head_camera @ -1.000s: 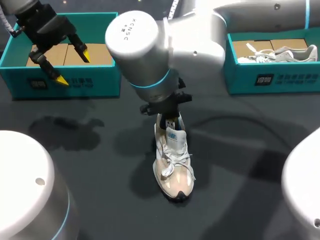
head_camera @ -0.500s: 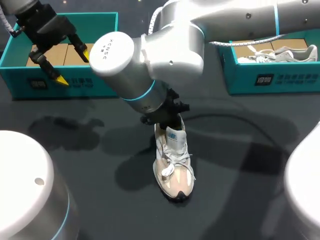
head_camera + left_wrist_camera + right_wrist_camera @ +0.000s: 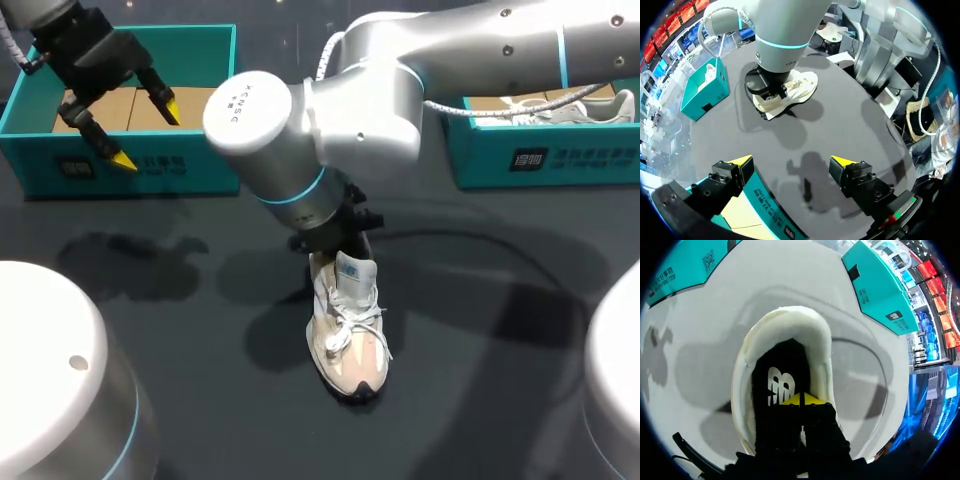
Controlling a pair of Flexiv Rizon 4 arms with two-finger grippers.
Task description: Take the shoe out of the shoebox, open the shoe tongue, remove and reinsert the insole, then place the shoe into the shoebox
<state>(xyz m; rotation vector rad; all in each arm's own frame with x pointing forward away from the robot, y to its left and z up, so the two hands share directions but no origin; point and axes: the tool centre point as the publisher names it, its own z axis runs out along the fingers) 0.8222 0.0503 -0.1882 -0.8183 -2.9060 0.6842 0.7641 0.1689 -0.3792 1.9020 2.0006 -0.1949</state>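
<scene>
So the shoe (image 3: 348,330) is out on the dark counter (image 3: 480,350), roughly mid-counter in the head view. It's standing on its sole, with the toe at 6 o'clock and the heel at 12. The laces (image 3: 345,322) are tied loosely across the front and the tongue (image 3: 352,275) stands up a bit.

The right arm (image 3: 400,90) comes in from 2 o'clock and bends down over the heel end. Its big silver joint blocks most of the shoe's opening from above. The right wrist view looks straight down into the shoe. There the right tool (image 3: 801,399) is inside the opening at the heel end, just above the black insole (image 3: 777,385). Its two yellow tips are pressed together with only a thin seam between them, so it's clenched. Whether it's actually pinching the insole edge can't be made out.

The left tool (image 3: 146,132) hangs over at 10 o'clock, above the teal left shoebox (image 3: 150,165). It's released, with the yellow tips well apart and nothing between them. In the left wrist view the box's edge sits right under its fingers, and the shoe and the right arm are well ahead of it.

At 2 o'clock there's the teal right shoebox (image 3: 560,155) with a white second shoe (image 3: 580,105) lying inside.
</scene>
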